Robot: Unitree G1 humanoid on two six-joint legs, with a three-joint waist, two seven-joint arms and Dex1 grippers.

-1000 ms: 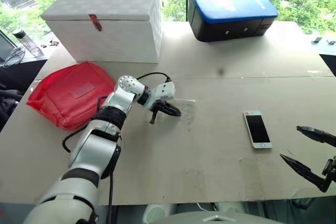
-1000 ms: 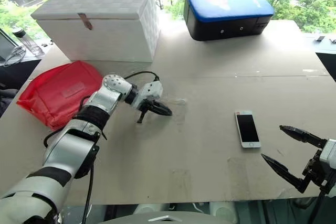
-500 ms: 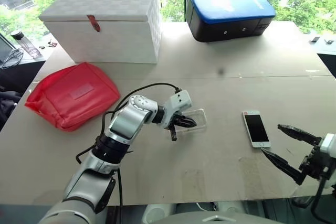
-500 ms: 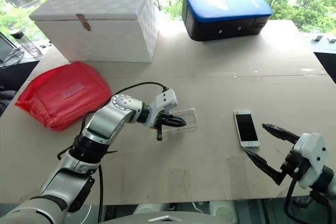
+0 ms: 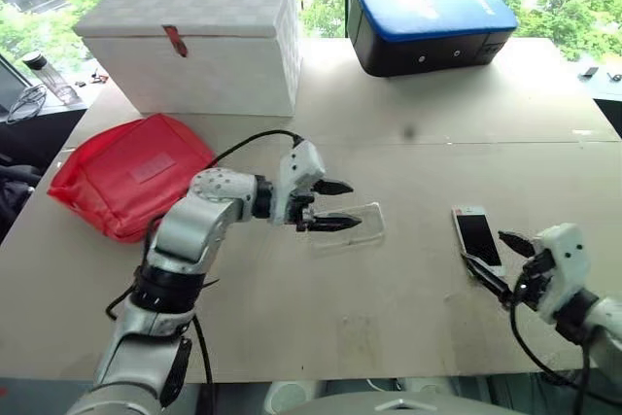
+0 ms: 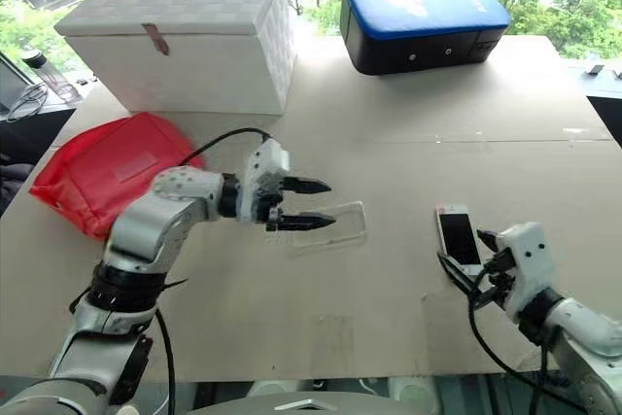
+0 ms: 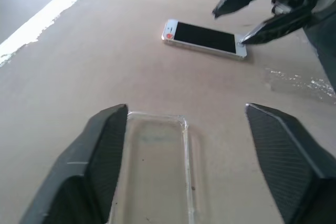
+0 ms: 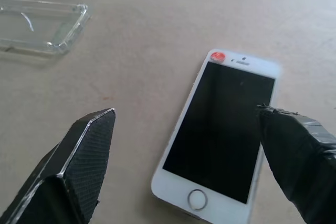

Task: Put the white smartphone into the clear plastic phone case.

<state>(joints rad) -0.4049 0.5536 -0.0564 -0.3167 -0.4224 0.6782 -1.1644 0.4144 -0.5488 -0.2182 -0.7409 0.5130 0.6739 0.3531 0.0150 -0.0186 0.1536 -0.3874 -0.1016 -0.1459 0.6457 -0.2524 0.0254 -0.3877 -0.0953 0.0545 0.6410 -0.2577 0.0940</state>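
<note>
1. Since a second ago the left gripper point(image 5: 335, 205) has opened and risen above the clear plastic phone case point(image 5: 348, 226), its fingers now spread wide; the right gripper point(image 5: 498, 258) has come in from the right edge to the near end of the white smartphone point(image 5: 478, 237).
2. Left of the frame: a red pouch point(image 5: 132, 174) lies on the table point(image 5: 389, 308), with a white box point(image 5: 194, 41) behind it at upper left.
3. Centre: the case lies flat and empty on the table, below the left gripper's tips, apart from them.
4. Upper centre-right: a blue-topped black case point(image 5: 428, 24) sits at the far edge of the table.
5. Right of centre: the phone lies screen up, well apart from the case.
6. Lower right: the right gripper is wide, one finger on each side of the phone's home-button end point(image 8: 198, 200); whether they touch it I cannot tell.
</note>
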